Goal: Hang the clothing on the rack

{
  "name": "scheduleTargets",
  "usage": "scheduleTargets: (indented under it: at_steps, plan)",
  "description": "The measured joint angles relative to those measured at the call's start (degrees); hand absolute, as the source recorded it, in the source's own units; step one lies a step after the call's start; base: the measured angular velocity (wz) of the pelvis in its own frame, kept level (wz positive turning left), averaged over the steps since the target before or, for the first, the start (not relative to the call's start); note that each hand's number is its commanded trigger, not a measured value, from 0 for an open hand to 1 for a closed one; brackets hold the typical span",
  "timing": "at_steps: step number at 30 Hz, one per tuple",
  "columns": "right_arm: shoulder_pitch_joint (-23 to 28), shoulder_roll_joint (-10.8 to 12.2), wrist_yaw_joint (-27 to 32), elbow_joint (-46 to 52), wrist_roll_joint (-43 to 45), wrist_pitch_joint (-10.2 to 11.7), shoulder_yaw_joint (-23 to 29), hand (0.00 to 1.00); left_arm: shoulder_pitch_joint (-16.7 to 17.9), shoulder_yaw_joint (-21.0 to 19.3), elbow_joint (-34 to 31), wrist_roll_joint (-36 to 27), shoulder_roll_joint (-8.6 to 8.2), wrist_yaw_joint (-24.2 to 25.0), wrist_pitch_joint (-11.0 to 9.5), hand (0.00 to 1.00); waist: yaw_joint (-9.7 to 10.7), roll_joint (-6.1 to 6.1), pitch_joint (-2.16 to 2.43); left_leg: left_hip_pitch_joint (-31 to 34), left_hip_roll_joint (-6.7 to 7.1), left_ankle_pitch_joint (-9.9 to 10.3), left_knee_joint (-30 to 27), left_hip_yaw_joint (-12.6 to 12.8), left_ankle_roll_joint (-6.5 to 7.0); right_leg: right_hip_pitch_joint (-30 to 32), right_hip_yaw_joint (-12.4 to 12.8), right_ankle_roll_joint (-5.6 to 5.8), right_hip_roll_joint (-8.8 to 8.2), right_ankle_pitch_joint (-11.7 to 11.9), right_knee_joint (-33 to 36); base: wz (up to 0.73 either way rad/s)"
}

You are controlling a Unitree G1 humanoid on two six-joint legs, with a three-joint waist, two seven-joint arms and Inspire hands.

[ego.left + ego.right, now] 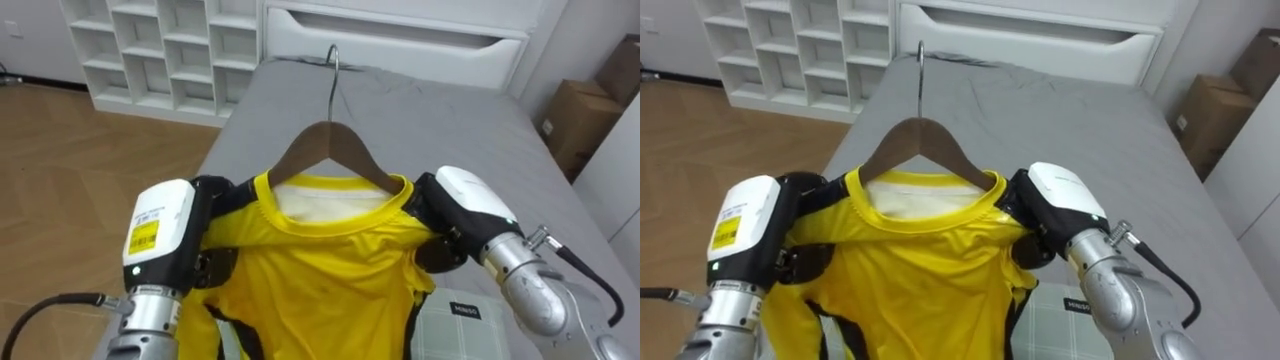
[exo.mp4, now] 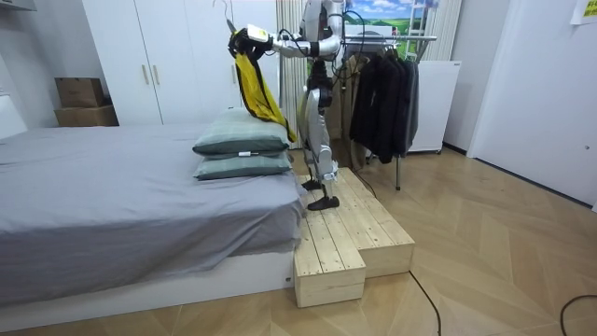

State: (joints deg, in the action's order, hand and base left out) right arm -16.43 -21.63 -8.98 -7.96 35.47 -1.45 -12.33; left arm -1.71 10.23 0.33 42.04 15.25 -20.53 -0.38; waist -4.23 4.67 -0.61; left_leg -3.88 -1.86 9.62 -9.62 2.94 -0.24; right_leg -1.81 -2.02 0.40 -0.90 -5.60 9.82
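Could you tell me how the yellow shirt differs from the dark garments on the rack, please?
The yellow shirt is bright; the dark garments are near black. The yellow shirt is on a wooden hanger, gripped at the shoulders by the left hand and right hand over the bed; the dark garments hang on the rack behind the robot. Both hang downward.

Grey bed (image 2: 112,187) with two stacked pillows (image 2: 242,140)

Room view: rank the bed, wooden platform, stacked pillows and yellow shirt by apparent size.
1. bed
2. wooden platform, nearer the camera
3. stacked pillows
4. yellow shirt, not far behind the pillows
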Motion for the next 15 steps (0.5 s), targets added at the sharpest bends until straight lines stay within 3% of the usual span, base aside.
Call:
scheduleTargets:
  at_steps: [5,15]
  plan:
    - [0.0,0.5,-1.4,0.0,0.9,-1.2,0.0,1.00,0.0,0.3,0.0,-2.6,-0.26,1.6,0.4,0.00,0.0,0.00,0.00,0.0,0.00,0.0,-0.1,0.0,-0.01,-0.1,0.0,-0.03,0.00,0.0,0.0,0.00]
    - [0.0,1.0,-3.9,0.1,3.1,-1.2,0.0,1.00,0.0,0.3,0.0,-4.3,-1.55,4.0,0.4,0.00,0.4,-0.01,-0.01,0.1,-0.08,0.0,-0.1,-0.1,0.00,-0.1,-0.4,-0.02,-0.02,0.0,-0.1,0.01]
